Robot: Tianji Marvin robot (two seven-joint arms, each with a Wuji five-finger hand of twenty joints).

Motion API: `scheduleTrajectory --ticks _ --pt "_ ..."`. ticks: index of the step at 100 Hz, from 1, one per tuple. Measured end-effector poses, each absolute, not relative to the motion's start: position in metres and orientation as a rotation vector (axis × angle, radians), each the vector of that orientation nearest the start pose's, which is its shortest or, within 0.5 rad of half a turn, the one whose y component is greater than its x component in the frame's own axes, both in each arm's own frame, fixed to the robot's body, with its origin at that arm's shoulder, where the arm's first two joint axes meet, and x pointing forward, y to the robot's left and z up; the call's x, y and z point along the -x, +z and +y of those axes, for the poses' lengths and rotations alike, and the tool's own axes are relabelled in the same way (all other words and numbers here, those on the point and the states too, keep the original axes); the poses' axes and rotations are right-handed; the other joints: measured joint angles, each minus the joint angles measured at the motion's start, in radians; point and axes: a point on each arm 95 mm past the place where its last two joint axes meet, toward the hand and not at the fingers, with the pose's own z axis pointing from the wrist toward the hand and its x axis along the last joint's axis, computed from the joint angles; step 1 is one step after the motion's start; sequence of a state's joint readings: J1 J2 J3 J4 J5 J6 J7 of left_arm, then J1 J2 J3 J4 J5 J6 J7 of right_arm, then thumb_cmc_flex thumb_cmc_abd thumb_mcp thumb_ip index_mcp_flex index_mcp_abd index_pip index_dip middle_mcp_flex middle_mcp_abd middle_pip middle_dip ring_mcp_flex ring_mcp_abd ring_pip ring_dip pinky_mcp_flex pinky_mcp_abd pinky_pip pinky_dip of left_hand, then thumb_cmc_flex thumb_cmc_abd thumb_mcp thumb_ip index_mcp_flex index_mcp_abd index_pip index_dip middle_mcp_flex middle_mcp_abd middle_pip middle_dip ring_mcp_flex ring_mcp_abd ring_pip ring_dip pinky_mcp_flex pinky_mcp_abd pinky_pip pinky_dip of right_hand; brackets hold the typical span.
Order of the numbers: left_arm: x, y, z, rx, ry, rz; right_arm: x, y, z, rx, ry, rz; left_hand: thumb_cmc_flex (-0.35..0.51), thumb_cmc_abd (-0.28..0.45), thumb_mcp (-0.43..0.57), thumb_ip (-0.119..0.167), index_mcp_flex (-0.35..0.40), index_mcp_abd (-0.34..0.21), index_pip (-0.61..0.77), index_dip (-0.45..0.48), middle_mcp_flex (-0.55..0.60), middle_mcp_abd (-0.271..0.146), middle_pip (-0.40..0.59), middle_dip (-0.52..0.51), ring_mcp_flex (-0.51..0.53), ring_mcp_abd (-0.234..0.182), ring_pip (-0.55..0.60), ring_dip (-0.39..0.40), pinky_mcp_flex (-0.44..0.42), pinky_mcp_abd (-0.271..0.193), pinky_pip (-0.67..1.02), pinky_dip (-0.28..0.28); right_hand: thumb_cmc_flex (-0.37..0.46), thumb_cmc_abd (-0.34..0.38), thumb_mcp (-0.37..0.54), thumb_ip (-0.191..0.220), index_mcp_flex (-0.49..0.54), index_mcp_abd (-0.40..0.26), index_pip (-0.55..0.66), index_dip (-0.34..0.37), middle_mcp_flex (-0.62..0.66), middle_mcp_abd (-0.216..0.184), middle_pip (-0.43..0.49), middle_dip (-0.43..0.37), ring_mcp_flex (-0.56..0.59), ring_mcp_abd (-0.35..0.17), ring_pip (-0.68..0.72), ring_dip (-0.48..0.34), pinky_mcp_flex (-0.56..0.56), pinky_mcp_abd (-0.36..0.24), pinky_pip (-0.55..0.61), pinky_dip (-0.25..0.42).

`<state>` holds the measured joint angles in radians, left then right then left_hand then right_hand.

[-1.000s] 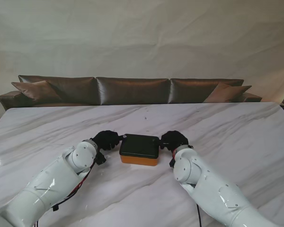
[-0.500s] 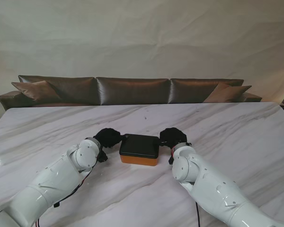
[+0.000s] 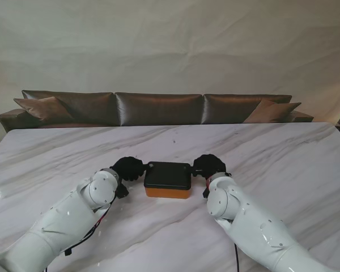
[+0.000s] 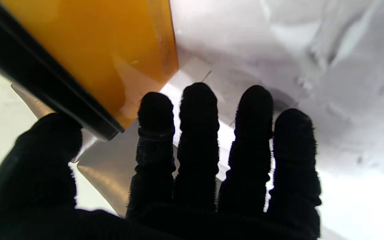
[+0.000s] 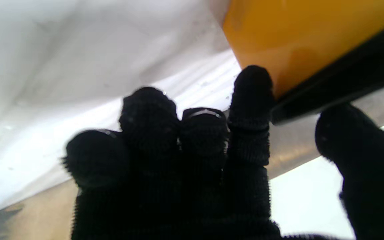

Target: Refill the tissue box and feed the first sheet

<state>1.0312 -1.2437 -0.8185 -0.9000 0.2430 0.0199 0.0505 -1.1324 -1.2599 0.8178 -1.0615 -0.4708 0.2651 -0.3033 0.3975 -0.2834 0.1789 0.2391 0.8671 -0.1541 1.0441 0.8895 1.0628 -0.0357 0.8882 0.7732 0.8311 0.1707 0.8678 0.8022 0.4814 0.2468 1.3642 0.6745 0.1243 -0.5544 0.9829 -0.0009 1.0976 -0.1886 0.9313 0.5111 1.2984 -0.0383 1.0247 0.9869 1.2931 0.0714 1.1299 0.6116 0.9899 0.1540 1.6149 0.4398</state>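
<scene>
So this looks like the very start of the job, going by what's on the bench [image 3: 272, 153]. The tissue box [image 3: 168, 179] sits in the middle of the marble top, a bit nearer to me than centre, orange body with the black lid [image 3: 168, 174] still seated flat on it. No tissue pack or loose sheet anywhere I can spot, so refilling and feeding that first sheet are all still to do. First thing is getting that lid off, I'd guess.

Both hands are at the box ends. The left hand [image 3: 128, 168] is at the left end: in its wrist view the thumb [image 4: 45, 140] sits against the black lid edge while the four fingers [image 4: 198, 110] are stretched out and apart beside the orange wall, not wrapped round anything. I'd call that contact, not a real grip. The right hand [image 3: 209, 166] is at the other end, and here the lid's edge runs between the thumb [image 5: 345, 133] and index finger [image 5: 252, 83], with the other fingers curled in. Whether it's actually pinching tight or just touching, I can't tell.

What's inside the box? No idea, lid is closed and opaque, and the orange wall doesn't show anything through it. Could be empty, could have leftovers.

Beyond the bench there's just a brown sofa [image 3: 158, 107] along the wall.
</scene>
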Motion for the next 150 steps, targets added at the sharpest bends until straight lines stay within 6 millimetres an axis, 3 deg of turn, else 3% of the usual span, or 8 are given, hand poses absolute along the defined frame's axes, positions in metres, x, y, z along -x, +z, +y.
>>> scheduleTrajectory --ticks 8,14,29,40,60,76,97,150 --pt "-0.509 -0.390 -0.027 1.954 -1.569 1.275 -0.483 -0.380 0.047 -1.669 1.431 1.162 -0.028 0.024 -0.026 -0.039 -0.017 0.038 -0.070 -0.064 -0.033 0.025 -0.054 -0.044 -0.026 -0.008 0.001 -0.002 -0.024 0.002 0.000 0.000 -0.070 0.064 -0.103 0.088 -0.002 0.018 -0.060 0.053 -0.002 0.002 -0.014 -0.001 0.000 0.008 -0.022 -0.012 -0.011 0.004 0.000 0.000" --pt "-0.507 -0.388 -0.026 1.973 -1.589 1.247 -0.478 -0.379 0.045 -1.692 1.431 1.167 -0.066 0.041 -0.037 -0.051 -0.045 0.045 -0.106 -0.100 -0.068 0.038 -0.079 -0.069 -0.051 0.003 -0.048 -0.036 -0.038 0.003 0.000 0.000 -0.139 0.084 -0.112 0.113 -0.004 0.037 -0.084 0.058 -0.015 0.008 -0.026 -0.001 -0.002 0.017 -0.052 -0.023 -0.022 0.012 0.000 0.000" --pt "-0.499 -0.382 -0.024 2.046 -1.649 1.144 -0.466 -0.369 0.039 -1.768 1.450 1.163 -0.125 0.066 -0.057 -0.067 -0.069 0.095 -0.168 -0.149 -0.124 0.064 -0.122 -0.105 -0.114 0.046 -0.138 -0.089 -0.086 0.006 0.000 0.000 -0.335 0.189 -0.111 0.096 -0.080 0.091 -0.149 0.058 -0.100 0.033 -0.058 -0.003 -0.058 0.045 -0.113 -0.025 -0.093 0.027 -0.015 0.000" --pt "-0.489 -0.373 -0.026 2.056 -1.647 1.145 -0.458 -0.361 0.036 -1.798 1.464 1.179 -0.140 0.075 -0.059 -0.076 -0.162 0.108 -0.255 -0.199 -0.212 0.065 -0.159 -0.125 -0.187 0.050 -0.191 -0.107 -0.132 0.008 0.000 -0.005 -0.401 0.228 -0.124 0.071 -0.179 0.107 -0.221 0.045 -0.197 0.048 -0.094 -0.007 -0.139 0.069 -0.149 -0.025 -0.169 0.034 -0.050 0.000" --pt "-0.469 -0.363 -0.017 1.942 -1.649 1.297 -0.437 -0.355 0.024 -1.719 1.427 1.258 -0.049 0.052 -0.063 -0.077 -0.490 0.143 -0.450 -0.338 -0.550 0.019 -0.262 -0.183 -0.417 -0.006 -0.327 -0.141 -0.310 0.007 -0.001 -0.036 -0.312 0.128 -0.107 0.045 -0.450 0.167 -0.312 0.040 -0.454 0.057 -0.214 -0.124 -0.294 0.085 -0.274 -0.025 -0.258 0.034 -0.133 0.003" --pt "-0.450 -0.362 -0.010 1.812 -1.574 1.418 -0.420 -0.363 0.019 -1.587 1.392 1.263 0.035 -0.025 -0.057 -0.077 -0.605 0.188 -0.495 -0.398 -0.679 0.010 -0.299 -0.219 -0.507 -0.012 -0.374 -0.154 -0.391 0.001 -0.001 -0.036 -0.191 0.012 -0.100 0.045 -0.590 0.210 -0.292 0.036 -0.585 0.062 -0.235 -0.200 -0.360 0.085 -0.335 -0.025 -0.297 0.034 -0.177 0.023" --pt "-0.438 -0.372 -0.009 1.694 -1.537 1.467 -0.405 -0.376 0.027 -1.577 1.347 1.317 0.081 -0.103 -0.032 -0.035 -0.644 0.207 -0.482 -0.430 -0.726 0.010 -0.301 -0.248 -0.530 -0.021 -0.374 -0.154 -0.415 -0.012 -0.001 -0.036 -0.117 -0.053 -0.094 0.045 -0.682 0.249 -0.256 0.014 -0.681 0.069 -0.247 -0.257 -0.404 0.085 -0.353 -0.033 -0.329 0.026 -0.209 0.036" --pt "-0.440 -0.398 -0.043 1.602 -1.556 1.450 -0.409 -0.389 0.052 -1.633 1.359 1.316 0.117 -0.115 -0.010 -0.011 -0.591 0.227 -0.381 -0.432 -0.672 0.010 -0.258 -0.256 -0.546 -0.051 -0.315 -0.132 -0.440 -0.013 -0.002 -0.035 -0.055 -0.089 -0.096 0.059 -0.634 0.249 -0.195 -0.008 -0.648 0.075 -0.209 -0.264 -0.397 0.066 -0.257 0.023 -0.326 0.014 -0.211 0.060"
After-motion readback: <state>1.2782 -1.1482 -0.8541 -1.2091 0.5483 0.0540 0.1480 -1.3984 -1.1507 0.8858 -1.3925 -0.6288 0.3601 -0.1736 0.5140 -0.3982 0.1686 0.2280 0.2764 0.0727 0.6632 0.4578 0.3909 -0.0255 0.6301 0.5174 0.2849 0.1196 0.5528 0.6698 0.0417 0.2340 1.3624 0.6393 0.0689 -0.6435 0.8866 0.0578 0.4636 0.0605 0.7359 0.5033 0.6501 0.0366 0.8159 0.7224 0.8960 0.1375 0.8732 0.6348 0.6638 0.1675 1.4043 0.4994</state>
